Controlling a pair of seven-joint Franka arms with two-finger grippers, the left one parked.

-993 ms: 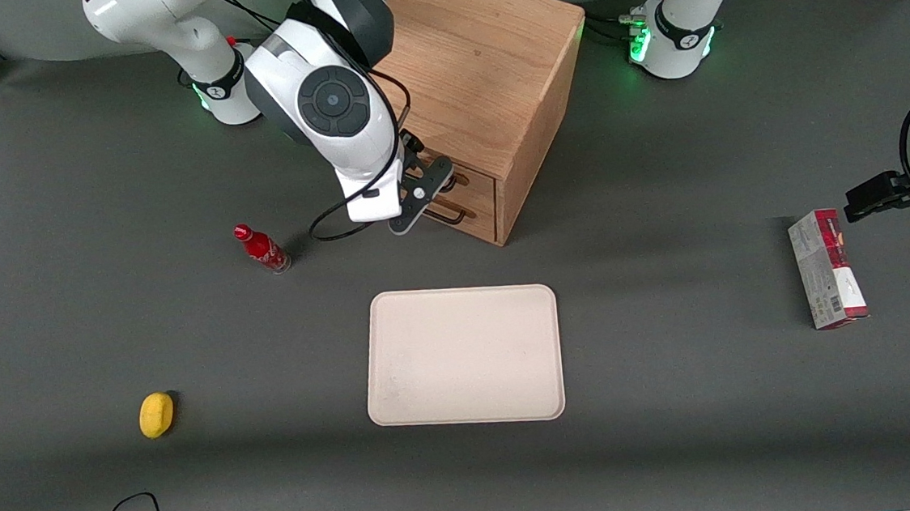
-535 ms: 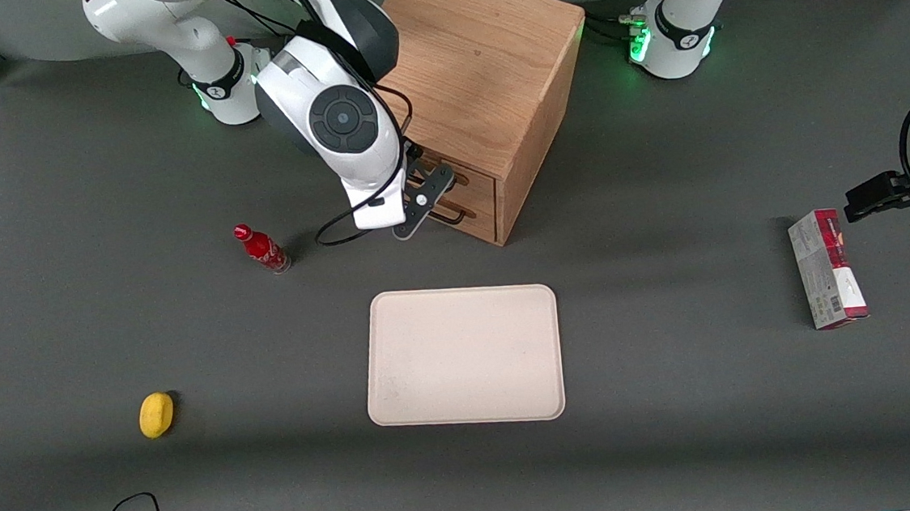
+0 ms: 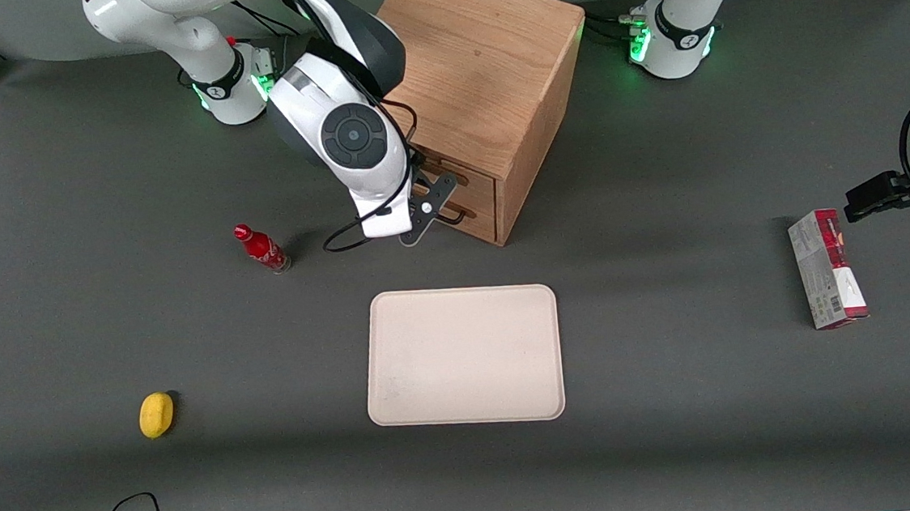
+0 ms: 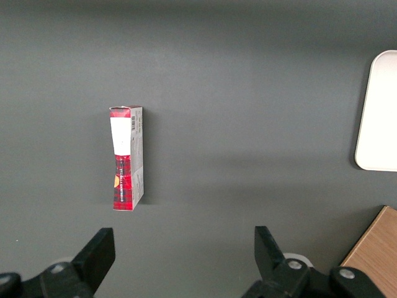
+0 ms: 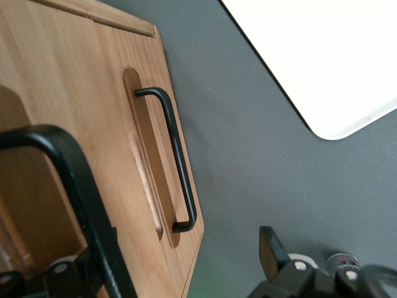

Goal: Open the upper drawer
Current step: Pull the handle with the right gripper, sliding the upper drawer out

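While my jaws (image 3: 436, 200) straddle its long black wire handle (image 5: 80, 205), spread apart, the light-oak upper drawer (image 3: 471, 174) sits closed.

A dark grey table (image 3: 680, 433) filled the room's middle. Soft shadows lay on it. Its edges maybe met a grey wall.

The working arm (image 3: 347, 126) is glossy white with dark grey joints, a round grey cap, looping black cables and a black gripper (image 3: 429, 209).
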